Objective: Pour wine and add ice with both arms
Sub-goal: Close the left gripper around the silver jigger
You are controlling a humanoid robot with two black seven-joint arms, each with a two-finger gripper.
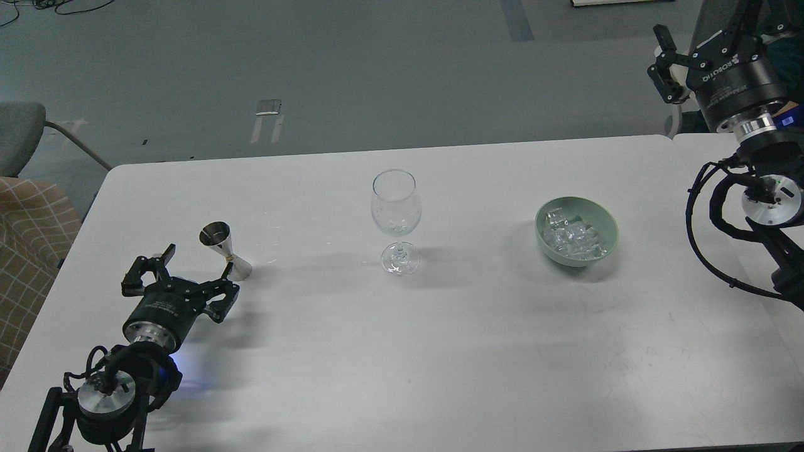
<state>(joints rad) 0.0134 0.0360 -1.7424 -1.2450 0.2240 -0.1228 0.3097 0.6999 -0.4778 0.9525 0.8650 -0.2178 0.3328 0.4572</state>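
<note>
Where the table (402,351) lies white: ice (575,237) in bowl (607,245), glass (396,220) empty.

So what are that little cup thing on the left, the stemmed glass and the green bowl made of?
The jigger looks like polished metal: silvery, with mirror-like reflections. The stemmed glass seems to be clear glass, since the table shows straight through it, though clear plastic can't be ruled out. The bowl is pale green, opaque and softly matte, so perhaps ceramic or plastic.
</note>
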